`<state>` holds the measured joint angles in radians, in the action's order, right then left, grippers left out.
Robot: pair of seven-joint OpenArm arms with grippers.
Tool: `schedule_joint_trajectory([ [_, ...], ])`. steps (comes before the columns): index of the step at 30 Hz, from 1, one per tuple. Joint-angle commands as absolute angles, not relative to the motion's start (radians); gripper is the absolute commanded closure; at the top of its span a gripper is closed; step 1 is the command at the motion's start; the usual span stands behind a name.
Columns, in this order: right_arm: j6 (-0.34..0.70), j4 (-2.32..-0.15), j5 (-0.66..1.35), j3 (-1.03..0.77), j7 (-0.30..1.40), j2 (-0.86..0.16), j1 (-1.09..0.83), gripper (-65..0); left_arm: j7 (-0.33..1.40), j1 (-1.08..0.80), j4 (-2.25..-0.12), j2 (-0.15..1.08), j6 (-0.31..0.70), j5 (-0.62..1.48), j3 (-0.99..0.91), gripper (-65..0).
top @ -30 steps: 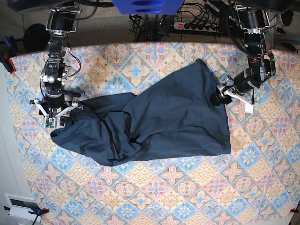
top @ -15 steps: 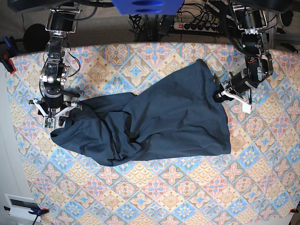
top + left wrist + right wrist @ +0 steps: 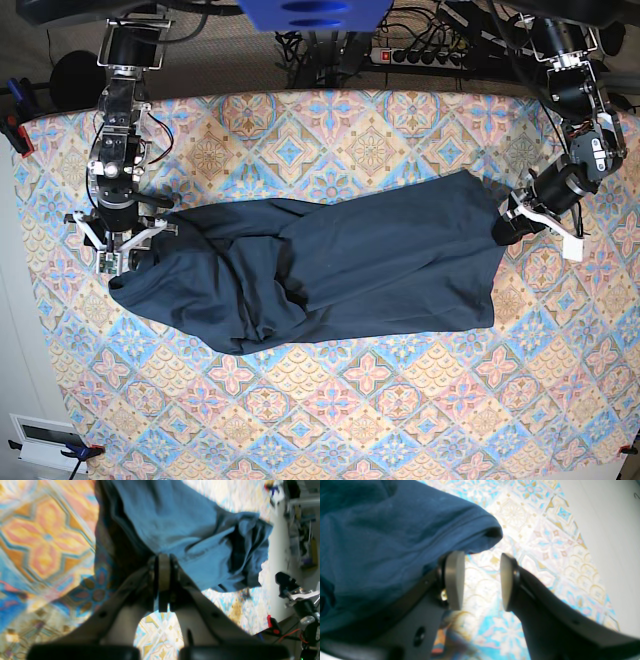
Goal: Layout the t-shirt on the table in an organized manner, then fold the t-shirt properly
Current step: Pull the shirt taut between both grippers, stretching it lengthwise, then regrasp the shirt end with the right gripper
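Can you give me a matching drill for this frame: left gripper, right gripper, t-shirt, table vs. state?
Things:
1. left gripper
2. right gripper
3. t-shirt
4. table

States:
A. open, fabric beside one finger
B. patterned diamond cloth
C. shut on t-shirt edge
D. spread wide, wrinkled

Pairs: 1-C, 2-A, 3-D, 4-B

T-shirt [image 3: 330, 270]: plain dark navy, short-sleeved, no print. Lies crumpled lengthwise across centre of desk [image 3: 400, 420], folds bunched twd left edge, right end stretched twd right edge. Desk: pastel diamond-tile floral cloth.
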<state>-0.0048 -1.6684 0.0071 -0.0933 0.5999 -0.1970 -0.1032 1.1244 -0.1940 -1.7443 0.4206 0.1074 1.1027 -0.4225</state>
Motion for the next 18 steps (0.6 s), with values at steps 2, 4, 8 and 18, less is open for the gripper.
schedule_joint_trajectory([
  [2, -0.002, -1.695, 0.007, -0.065, 0.573, -0.205, -0.090, -22.4, 1.113, -0.229, -1.773, 0.470, 0.116, 1.141, -0.441, 0.0],
  [4, -0.002, -1.702, 0.007, -0.035, 0.573, -0.205, -0.091, -22.4, 1.112, -0.260, -1.767, 0.493, 0.116, 1.132, -0.467, 0.0],
  [8, -0.002, -1.735, 0.007, 0.036, 0.575, -0.206, -0.113, -22.8, 1.112, -0.323, -1.744, 0.516, 0.116, 1.130, -0.561, 0.0],
  [18, -0.001, -1.831, 0.007, 0.275, 0.622, -0.211, -0.125, -22.9, 1.115, -0.337, -1.676, 0.536, 0.116, 1.044, -0.610, 0.0],
])
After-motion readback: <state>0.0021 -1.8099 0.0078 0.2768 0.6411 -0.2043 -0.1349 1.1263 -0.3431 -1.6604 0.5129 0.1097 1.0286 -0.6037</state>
